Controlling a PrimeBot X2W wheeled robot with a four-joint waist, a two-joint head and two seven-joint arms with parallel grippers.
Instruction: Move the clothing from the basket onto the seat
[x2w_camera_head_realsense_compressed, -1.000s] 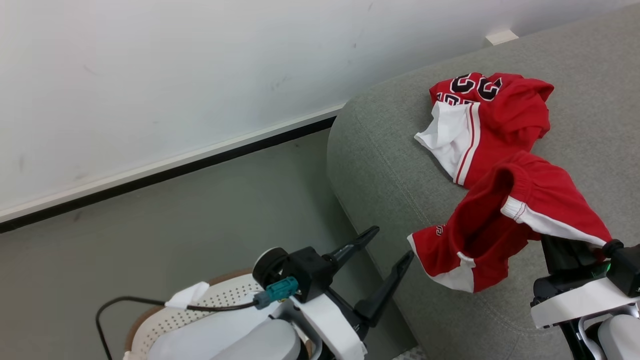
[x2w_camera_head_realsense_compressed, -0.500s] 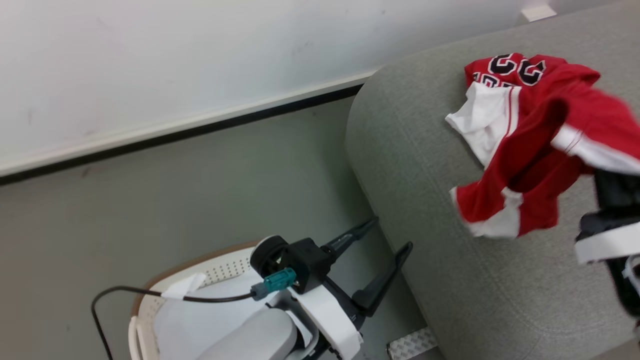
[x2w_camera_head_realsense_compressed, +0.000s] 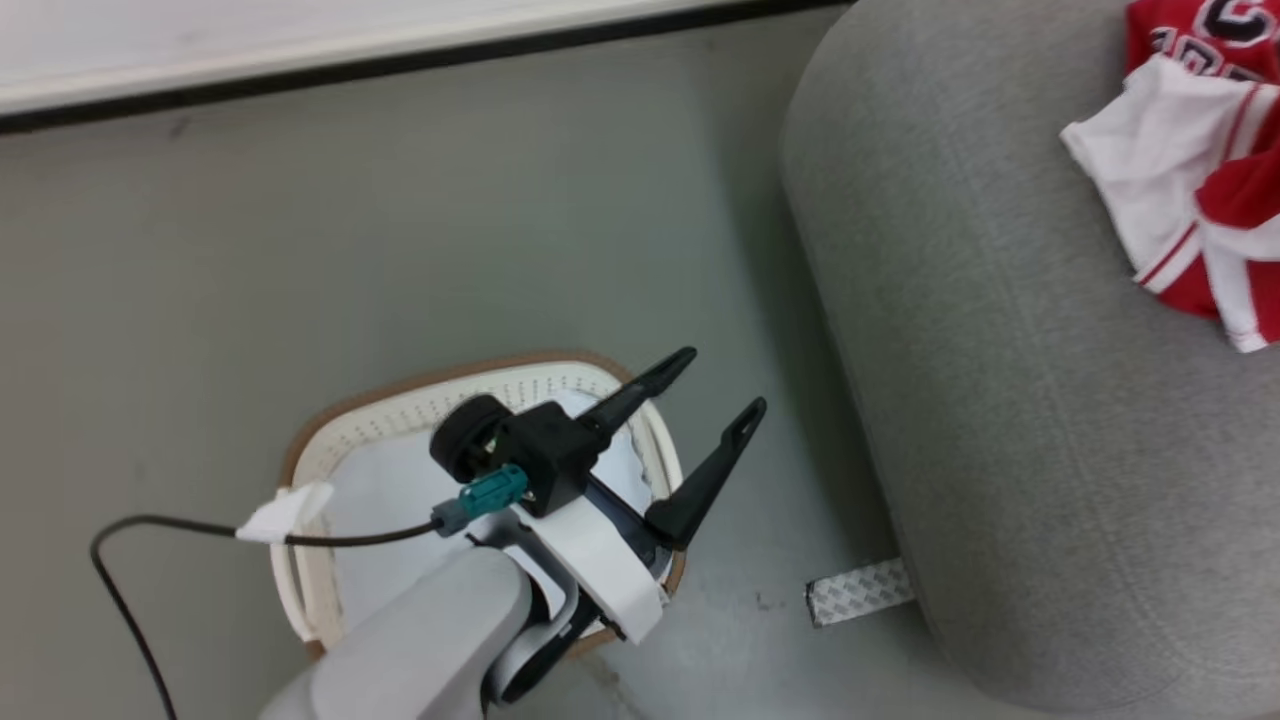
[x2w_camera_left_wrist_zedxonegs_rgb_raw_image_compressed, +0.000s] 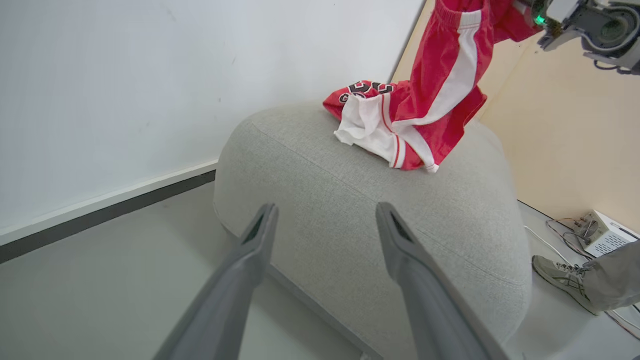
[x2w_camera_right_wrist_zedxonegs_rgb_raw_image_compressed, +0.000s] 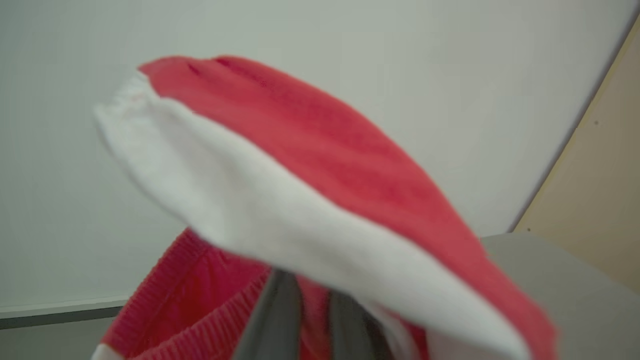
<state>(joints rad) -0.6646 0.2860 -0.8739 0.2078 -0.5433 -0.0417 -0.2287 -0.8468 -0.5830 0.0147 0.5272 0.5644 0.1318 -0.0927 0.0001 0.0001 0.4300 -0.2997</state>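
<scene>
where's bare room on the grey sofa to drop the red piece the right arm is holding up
Free: the broad near part of the light grey fabric sofa, between the crumpled red-and-white jersey and the rounded edge over the grey floor. Crowded: the far part, where that jersey lies and the hanging red-and-white garment dangles beside it.

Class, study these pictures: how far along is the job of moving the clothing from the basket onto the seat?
Done: one red jersey lies on the seat. In hand: the right hand is shut on a second red garment hanging over the seat. Left: releasing it there. The open left hand hovers over the basket; no red clothing shows inside, though the arm hides part.
</scene>
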